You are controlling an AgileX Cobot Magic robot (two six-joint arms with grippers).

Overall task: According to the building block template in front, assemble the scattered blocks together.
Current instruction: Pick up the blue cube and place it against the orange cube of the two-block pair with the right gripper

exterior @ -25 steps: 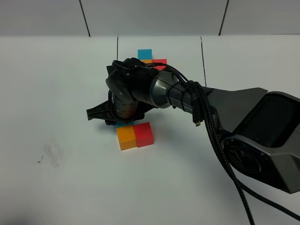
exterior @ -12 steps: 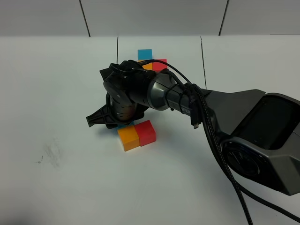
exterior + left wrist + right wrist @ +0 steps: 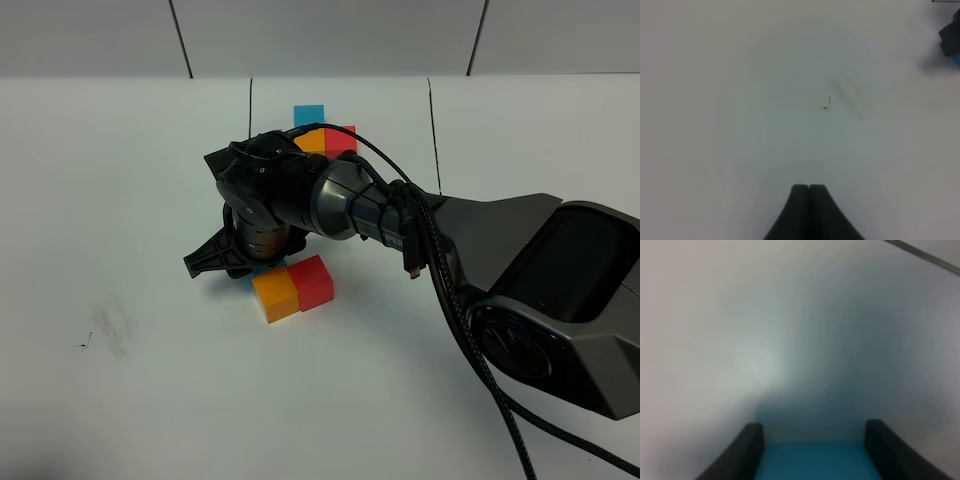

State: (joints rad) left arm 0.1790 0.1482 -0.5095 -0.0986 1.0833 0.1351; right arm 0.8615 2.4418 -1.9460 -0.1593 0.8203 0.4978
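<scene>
Orange and red sit joined; the right gripper grips the blue block behind them (nearly done).

Scattered blocks before template, prob. touching.

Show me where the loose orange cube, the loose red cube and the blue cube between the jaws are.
Orange cube [image 3: 273, 297]: high outside view, middle of its top face.
Red cube [image 3: 311, 281]: high outside view, middle of its top face.
Blue cube [image 3: 815, 461]: right wrist view, its top face between the two dark jaws.
</scene>
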